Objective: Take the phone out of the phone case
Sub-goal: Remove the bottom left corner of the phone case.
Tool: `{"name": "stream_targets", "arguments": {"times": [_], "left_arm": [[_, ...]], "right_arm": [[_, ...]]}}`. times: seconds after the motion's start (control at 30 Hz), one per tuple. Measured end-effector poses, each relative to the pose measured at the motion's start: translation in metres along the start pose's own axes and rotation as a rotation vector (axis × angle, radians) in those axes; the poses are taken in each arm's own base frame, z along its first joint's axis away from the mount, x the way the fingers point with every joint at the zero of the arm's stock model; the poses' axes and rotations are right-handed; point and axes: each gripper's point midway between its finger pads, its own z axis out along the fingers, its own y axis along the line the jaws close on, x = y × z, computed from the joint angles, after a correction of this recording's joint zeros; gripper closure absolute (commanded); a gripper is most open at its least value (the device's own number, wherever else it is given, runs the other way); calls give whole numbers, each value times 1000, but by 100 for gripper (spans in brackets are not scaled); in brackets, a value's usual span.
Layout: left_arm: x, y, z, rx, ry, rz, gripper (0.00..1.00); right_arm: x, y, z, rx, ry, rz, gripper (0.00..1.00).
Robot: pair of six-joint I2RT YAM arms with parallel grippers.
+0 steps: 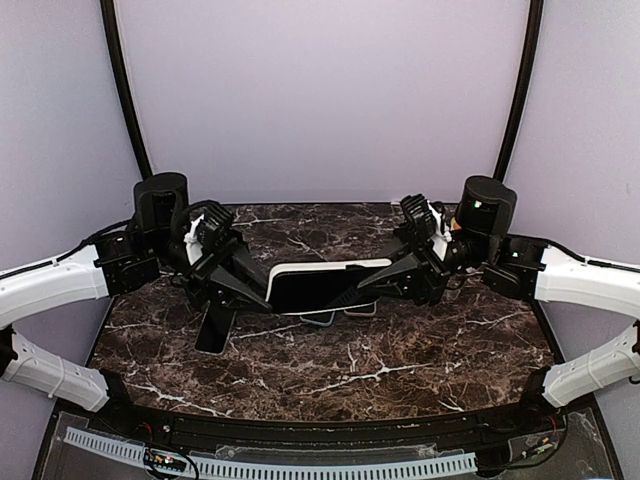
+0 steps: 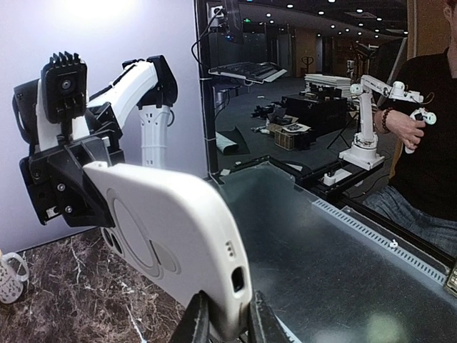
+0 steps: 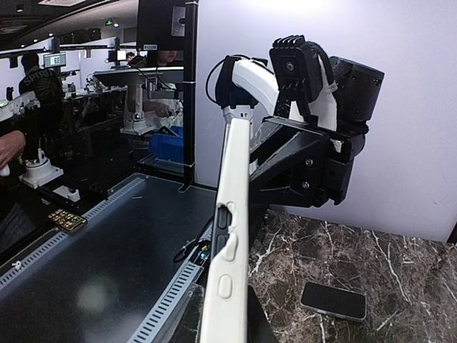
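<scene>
- Marble table (image 1: 400,360), dark with white veins, lilac walls (image 1: 320,100) behind.
- White phone case (image 1: 330,267) held aloft: left gripper (image 1: 262,290) clenched on one end, right gripper (image 1: 368,283) clenched on the other.
- Dark phone (image 3: 333,301) lies flat on the table beneath the grippers, apart from the case.

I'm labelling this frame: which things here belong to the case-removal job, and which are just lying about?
Job: white phone case, left gripper, right gripper, dark phone.
Lying about: marble table, background white robot arm, small keypad-like device.
</scene>
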Motion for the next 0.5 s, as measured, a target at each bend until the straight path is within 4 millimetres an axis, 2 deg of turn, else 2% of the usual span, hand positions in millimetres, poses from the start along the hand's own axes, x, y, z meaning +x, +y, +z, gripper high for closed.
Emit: {"name": "stream_targets", "arguments": {"times": [0.5], "left_arm": [[17,-9,-3,111,27,-43,89]], "right_arm": [[14,6,9,-79,35,30,100]]}}
